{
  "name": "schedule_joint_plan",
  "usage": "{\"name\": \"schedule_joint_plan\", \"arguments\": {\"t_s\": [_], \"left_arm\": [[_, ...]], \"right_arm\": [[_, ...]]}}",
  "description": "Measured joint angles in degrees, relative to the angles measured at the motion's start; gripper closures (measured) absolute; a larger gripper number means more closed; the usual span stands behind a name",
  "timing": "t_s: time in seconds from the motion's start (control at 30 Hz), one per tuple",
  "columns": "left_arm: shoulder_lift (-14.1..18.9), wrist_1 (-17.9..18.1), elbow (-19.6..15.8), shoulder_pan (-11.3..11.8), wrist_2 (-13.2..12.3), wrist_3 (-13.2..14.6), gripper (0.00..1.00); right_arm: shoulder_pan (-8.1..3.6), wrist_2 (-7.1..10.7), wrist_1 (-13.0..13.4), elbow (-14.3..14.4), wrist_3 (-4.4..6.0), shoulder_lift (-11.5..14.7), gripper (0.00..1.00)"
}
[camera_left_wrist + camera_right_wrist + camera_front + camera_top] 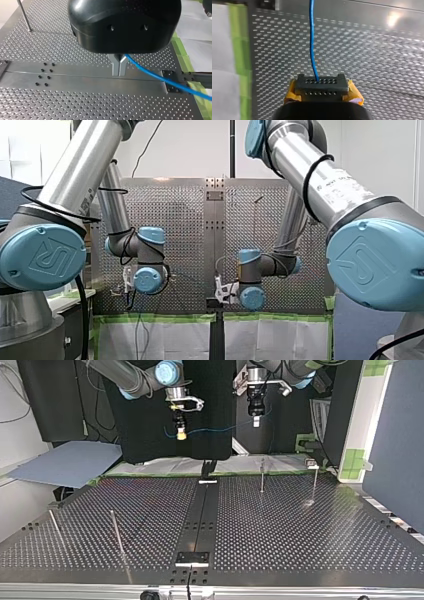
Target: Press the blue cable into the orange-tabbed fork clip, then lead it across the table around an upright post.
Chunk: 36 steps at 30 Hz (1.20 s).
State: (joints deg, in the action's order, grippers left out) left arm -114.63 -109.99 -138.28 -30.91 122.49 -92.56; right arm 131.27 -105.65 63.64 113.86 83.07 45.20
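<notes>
The blue cable [220, 428] hangs in a shallow sag between my two grippers, above the table's far edge in the top view. My left gripper [119, 67] has its metal fingers shut on the cable [160, 78], which runs off to one side over the plate. My right gripper [321, 86], with yellow pads, is shut on the cable [312, 37], which leads straight ahead of it. In the top view my left gripper [256, 422] is at the right and my right gripper [181, 435] at the left. I cannot make out an orange-tabbed clip.
Thin upright posts stand on the perforated table: two at the top view's far right [262, 476] [314, 482] and two near left [116, 532] [54, 526]. A dark rail [205, 510] runs down the middle. Green tape [182, 55] borders the plate.
</notes>
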Motion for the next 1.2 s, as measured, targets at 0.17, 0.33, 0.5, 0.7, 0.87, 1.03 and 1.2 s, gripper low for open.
{"name": "schedule_joint_plan", "arguments": {"t_s": [0.17,0.33,0.5,0.7,0.87,1.03,1.2], "left_arm": [[-1.31,1.32,0.91,0.23,-1.68,0.91,1.0],[0.07,0.52,1.17,0.29,-3.65,-0.82,1.0],[2.37,0.41,1.28,0.67,-4.07,-3.56,1.0],[0.49,2.96,2.96,3.39,-3.65,-6.94,1.0],[-1.97,5.45,5.16,5.91,-4.92,-7.98,1.0],[-4.52,7.64,6.19,8.46,-4.62,-6.73,1.0],[-7.62,8.06,6.38,11.55,-5.75,-5.18,1.0]], "right_arm": [[0.77,0.47,-0.66,-0.99,0.96,-1.99,1.0],[2.87,1.61,-2.91,-3.31,3.23,-0.24,1.0],[3.83,3.94,-4.33,-4.82,5.8,2.3,1.0],[3.96,6.97,-3.45,-7.01,8.87,3.24,1.0],[3.45,9.79,-3.29,-7.72,10.89,2.05,1.0],[2.9,10.59,-3.17,-8.22,11.19,1.12,1.0],[2.62,10.77,-3.48,-10.08,11.35,-1.07,1.0]]}}
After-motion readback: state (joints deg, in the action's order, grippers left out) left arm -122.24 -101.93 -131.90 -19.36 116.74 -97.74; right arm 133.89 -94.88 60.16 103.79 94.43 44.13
